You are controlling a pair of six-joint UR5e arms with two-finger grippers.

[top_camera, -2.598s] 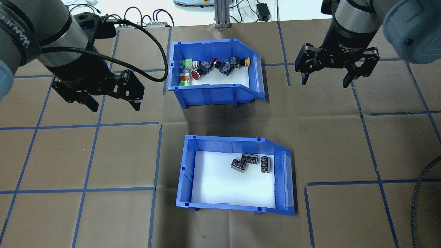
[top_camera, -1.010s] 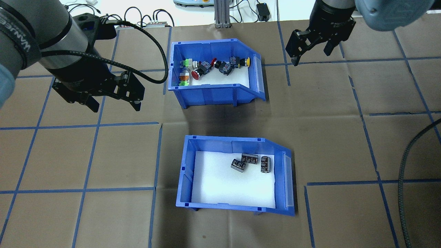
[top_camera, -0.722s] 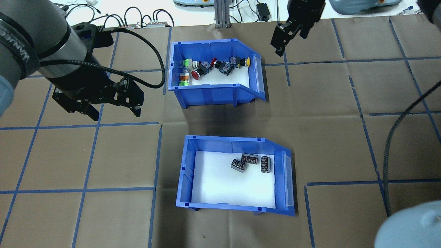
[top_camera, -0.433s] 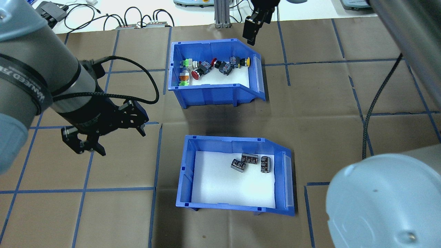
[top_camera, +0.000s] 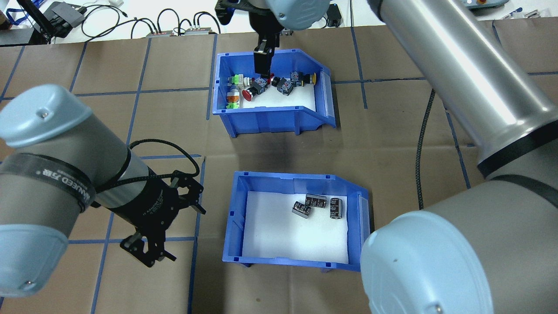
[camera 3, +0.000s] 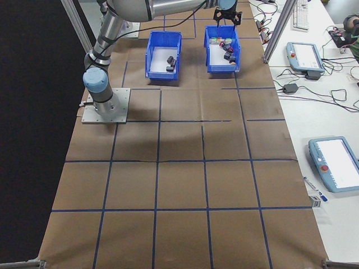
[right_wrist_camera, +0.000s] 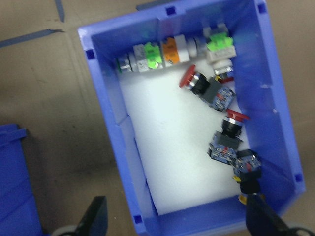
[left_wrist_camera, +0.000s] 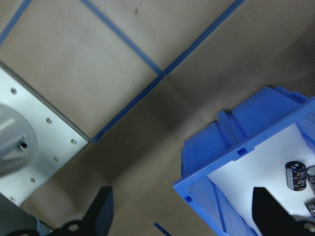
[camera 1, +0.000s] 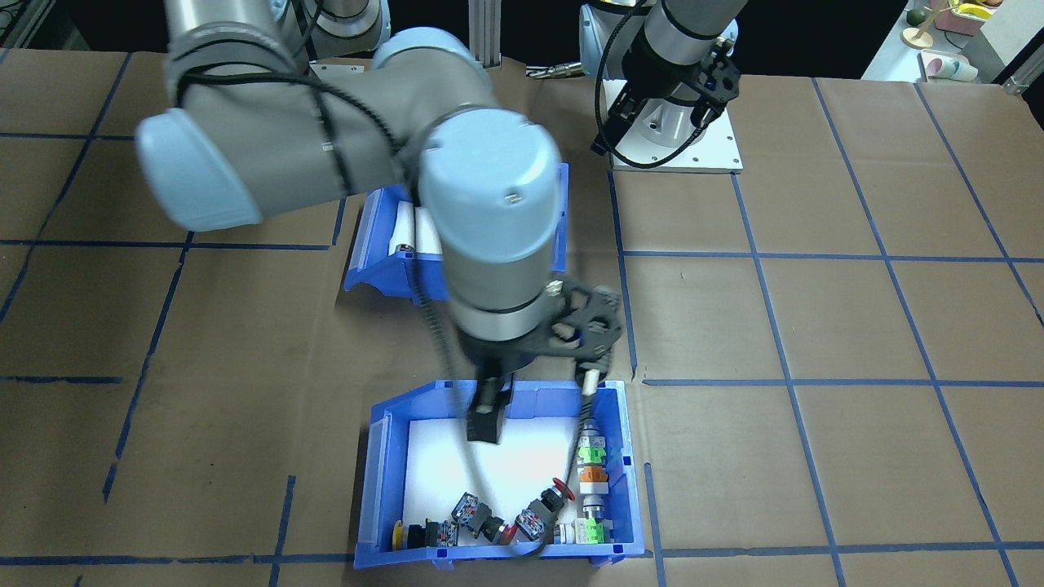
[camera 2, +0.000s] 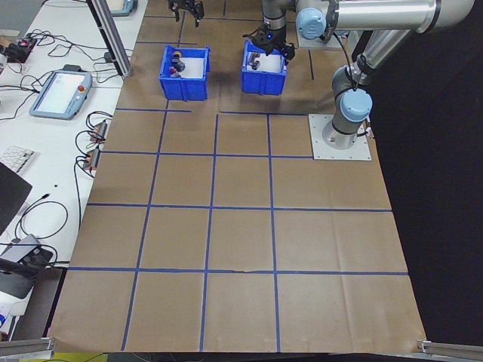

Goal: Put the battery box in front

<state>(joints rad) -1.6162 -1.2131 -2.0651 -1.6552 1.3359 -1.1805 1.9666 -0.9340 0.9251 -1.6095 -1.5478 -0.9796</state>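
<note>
Left gripper (top_camera: 172,226): black two-finger unit on the left arm, hanging low over the brown paper table cover (top_camera: 65,109), just beside the left wall of the battery box and apart from it; fingers spread wide, nothing between them; in its wrist view the dark fingertips (left_wrist_camera: 101,211) frame bare paper and the box's corner. Battery box (top_camera: 237,218): blue open-fronted bin with white foam liner (top_camera: 279,235), standing flat on the table in the near row, closer to the robot base than the other bin, its low open front facing the overhead view's right. Contents: three small dark cylinders (top_camera: 316,205) clustered toward the far right part of the liner, two lying close together and one just beside them. Switch bin (top_camera: 226,104): identical blue bin, one grid square farther from the robot, well apart from the battery box; holds push-button switches (top_camera: 261,85) in red, green, orange and yellow, ranged along its back wall and one side. Right gripper (camera 1: 538,403): black, reaching across over the switch bin, fingers apart, both held up higher than the bin, gripping nothing. Right arm (top_camera: 457,74): long grey tube crossing the overhead view's right half.
</note>
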